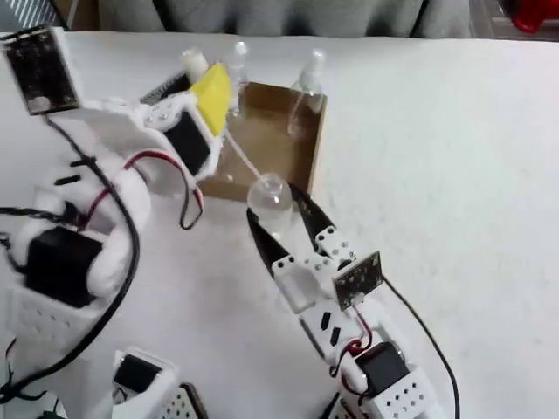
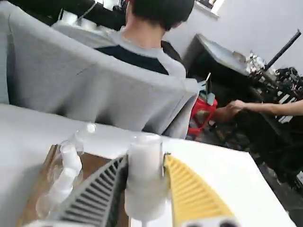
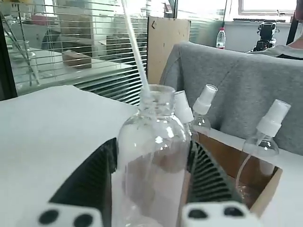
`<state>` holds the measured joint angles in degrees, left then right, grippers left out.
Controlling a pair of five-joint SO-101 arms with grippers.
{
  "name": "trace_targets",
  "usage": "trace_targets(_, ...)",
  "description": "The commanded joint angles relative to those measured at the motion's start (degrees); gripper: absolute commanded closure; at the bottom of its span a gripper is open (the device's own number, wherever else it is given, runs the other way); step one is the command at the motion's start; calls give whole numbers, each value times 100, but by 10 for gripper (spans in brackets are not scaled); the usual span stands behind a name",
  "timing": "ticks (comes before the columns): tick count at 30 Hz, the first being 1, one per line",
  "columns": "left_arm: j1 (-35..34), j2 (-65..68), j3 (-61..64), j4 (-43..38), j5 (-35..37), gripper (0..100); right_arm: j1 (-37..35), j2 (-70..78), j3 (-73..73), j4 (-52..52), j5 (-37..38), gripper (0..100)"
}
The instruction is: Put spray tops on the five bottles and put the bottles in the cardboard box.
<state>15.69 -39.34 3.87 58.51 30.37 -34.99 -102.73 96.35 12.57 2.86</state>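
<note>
Right gripper clamps clear plastic bottle upright; left gripper pinches white spray top, thin white tube at neck. Risk: tilted top jams, or bottle twists in grip.

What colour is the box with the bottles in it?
Brown. The box shows best in the high view.

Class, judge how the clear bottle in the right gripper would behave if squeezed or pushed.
The bottle looks empty and thin-walled, so it is probably light and squashable. Round-bodied, it would likely roll if tipped over. Its smooth wall could slip.
</note>
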Motion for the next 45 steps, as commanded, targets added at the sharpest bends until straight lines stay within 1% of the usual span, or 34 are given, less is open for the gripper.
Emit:
trace_targets(1,347,-4,607,-185,-70,978,48,-48,53,13,-62,982)
trace_targets(6,558,-13,1389,-853,-79,978,84,-48,53,13,-62,982)
trace_targets(10,716,-189,1802,-905,-105,978,92,-48,53,13,-62,982)
trace_targets(15,927,-875,2752,-1222,-149,977,92,-48,53,13,-62,982)
trace_targets(18,1077,-1349,3385,-1530,-527,978,84,-48,53,13,-62,982)
trace_targets(23,1138,-2141,4149,-2022,-598,978,84,-48,53,13,-62,982)
trace_targets(28,1147,-2457,4624,-2084,-615,977,92,-48,53,13,-62,982)
trace_targets(33,1147,-2527,4888,-2084,-1380,976,92,-48,53,13,-62,982)
trace_targets(38,1147,-2765,5064,-2084,-1749,972,92,-48,53,13,-62,982)
trace_targets(40,1147,-2958,5134,-2084,-1846,929,92,-48,53,13,-62,982)
trace_targets(43,1147,-3266,5319,-2084,-1820,812,92,-48,53,13,-62,982)
trace_targets(45,1121,-3451,5477,-2084,-1820,751,92,-48,53,13,-62,982)
